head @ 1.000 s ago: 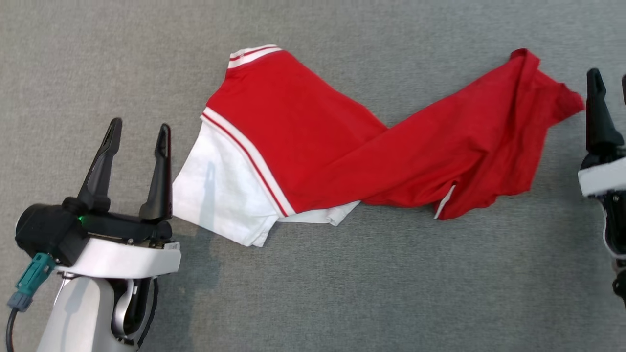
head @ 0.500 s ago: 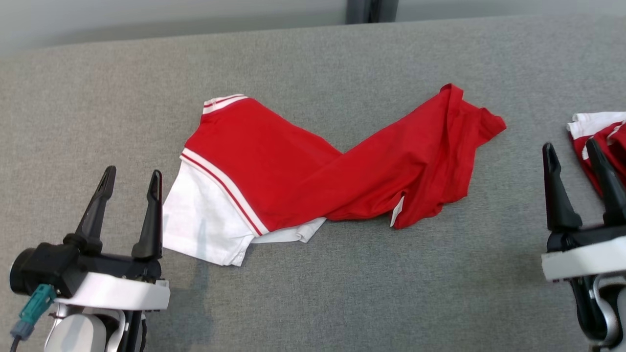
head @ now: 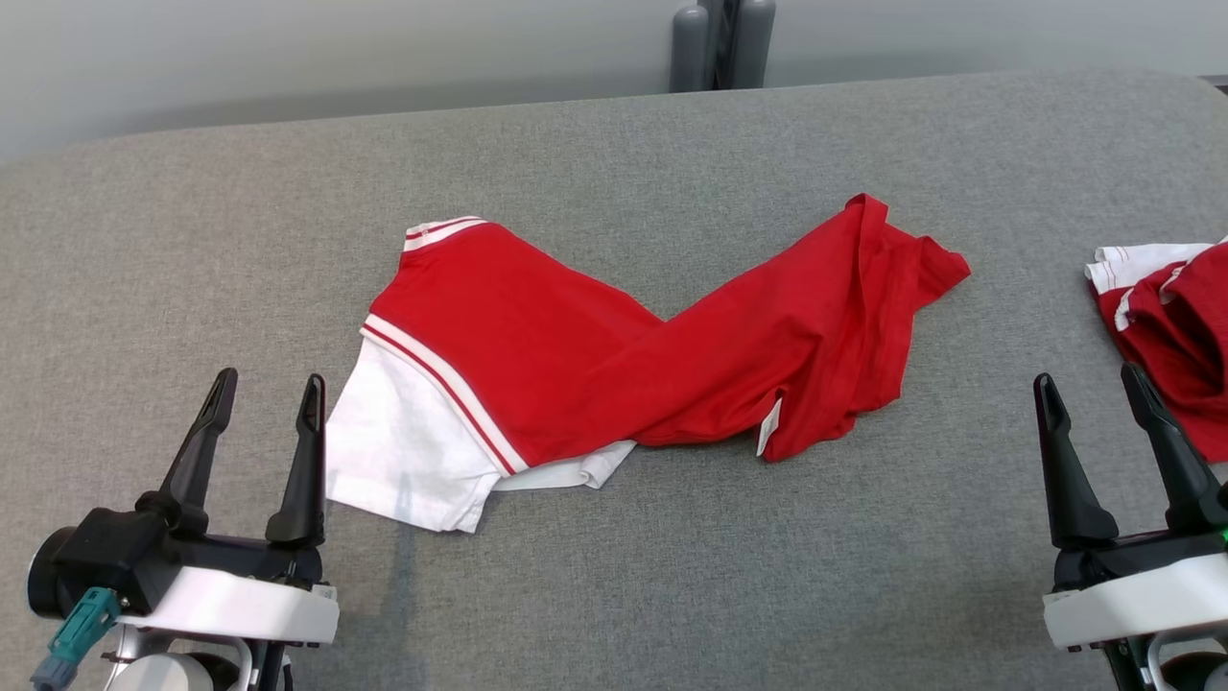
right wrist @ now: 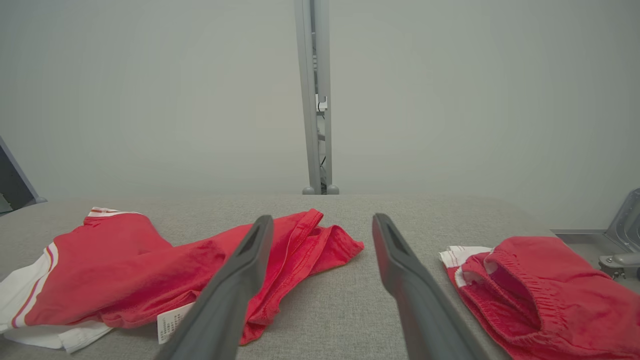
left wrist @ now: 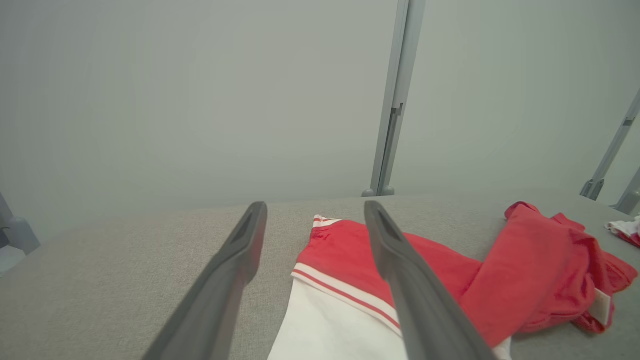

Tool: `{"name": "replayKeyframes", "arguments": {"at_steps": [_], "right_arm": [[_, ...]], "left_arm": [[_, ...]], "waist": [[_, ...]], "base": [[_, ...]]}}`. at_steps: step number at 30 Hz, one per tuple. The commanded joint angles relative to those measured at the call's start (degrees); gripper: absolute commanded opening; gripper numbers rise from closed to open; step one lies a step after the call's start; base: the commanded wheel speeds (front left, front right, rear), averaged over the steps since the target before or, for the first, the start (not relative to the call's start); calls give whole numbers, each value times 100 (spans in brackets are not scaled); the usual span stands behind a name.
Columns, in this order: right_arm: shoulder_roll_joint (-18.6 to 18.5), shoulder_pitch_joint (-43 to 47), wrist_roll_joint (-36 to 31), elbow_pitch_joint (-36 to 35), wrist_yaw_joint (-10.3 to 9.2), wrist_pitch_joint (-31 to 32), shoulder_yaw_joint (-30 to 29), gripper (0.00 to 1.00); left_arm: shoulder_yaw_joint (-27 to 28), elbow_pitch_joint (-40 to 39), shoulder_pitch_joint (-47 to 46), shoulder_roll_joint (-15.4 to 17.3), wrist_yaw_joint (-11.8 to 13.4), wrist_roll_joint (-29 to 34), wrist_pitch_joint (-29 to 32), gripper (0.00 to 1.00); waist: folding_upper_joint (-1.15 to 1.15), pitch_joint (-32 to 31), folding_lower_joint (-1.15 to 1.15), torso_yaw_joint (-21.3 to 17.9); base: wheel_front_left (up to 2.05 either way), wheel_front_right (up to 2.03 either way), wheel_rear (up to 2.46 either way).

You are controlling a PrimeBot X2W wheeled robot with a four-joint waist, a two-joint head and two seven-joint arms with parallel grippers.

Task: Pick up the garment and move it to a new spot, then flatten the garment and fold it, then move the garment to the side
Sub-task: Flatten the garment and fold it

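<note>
Nearest, the left gripper (head: pixel 271 379) and the right gripper (head: pixel 1087 376) hover with fingers spread wide, holding nothing. Farther out between them, the red-and-white garment (head: pixel 614 355) lies twisted and crumpled on the grey table (head: pixel 672 595). At the table's right edge sits another red piece (head: pixel 1175 326), possibly shorts. Beyond the table stands a grey post (head: pixel 720 43).

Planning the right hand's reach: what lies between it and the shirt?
Bare grey table, as the head view shows, from the open right hand to the shirt. The other red garment lies to the hand's right.
</note>
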Motion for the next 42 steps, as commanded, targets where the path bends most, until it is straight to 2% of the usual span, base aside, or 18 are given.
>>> {"name": "replayKeyframes", "arguments": {"at_steps": [1,9,14,21,26,32,33,34,35,36,42], "right_arm": [[-1,30,-65,-65,0,42,-4,100],[-95,-225,-80,-69,0,332,279,100],[-217,-515,26,318,0,695,587,100],[-248,-944,258,915,0,882,807,100],[-219,-1070,317,1333,0,930,761,100],[-195,-1167,410,1500,0,968,778,100],[-215,-1180,449,1493,0,985,853,98],[-229,-1200,500,1454,0,955,908,49],[-266,-1231,520,1413,0,902,937,36],[-294,-1240,555,1370,0,878,979,0],[-411,-1168,778,819,0,890,1134,0]], "left_arm": [[-2,-36,25,39,31,-34,20,100],[-91,-137,-157,14,36,-37,17,100],[-197,-121,-325,-59,-17,-51,-47,100],[-358,81,-647,-192,-121,-100,-173,100],[-395,264,-779,-249,-170,-99,-263,100],[-369,379,-887,-244,-212,-100,-309,100],[-367,401,-899,-240,-221,-95,-317,100],[-368,424,-913,-236,-226,-88,-321,100],[-371,438,-938,-236,-229,-83,-319,100],[-375,451,-960,-237,-233,-78,-322,100],[-323,511,-884,-227,-226,-61,-343,100]], "waist": [[0,18,0,10],[0,220,0,170],[0,528,0,404],[0,980,0,737],[0,1137,0,806],[0,1202,0,789],[0,1209,0,780],[0,1213,0,772],[0,1214,0,763],[0,1210,0,752],[0,1077,0,613]], "base": [[0,0,0],[0,0,0],[0,0,0],[0,0,0],[0,0,0],[0,0,0],[0,0,0],[0,0,0],[0,0,0],[0,0,0],[0,0,0]]}}
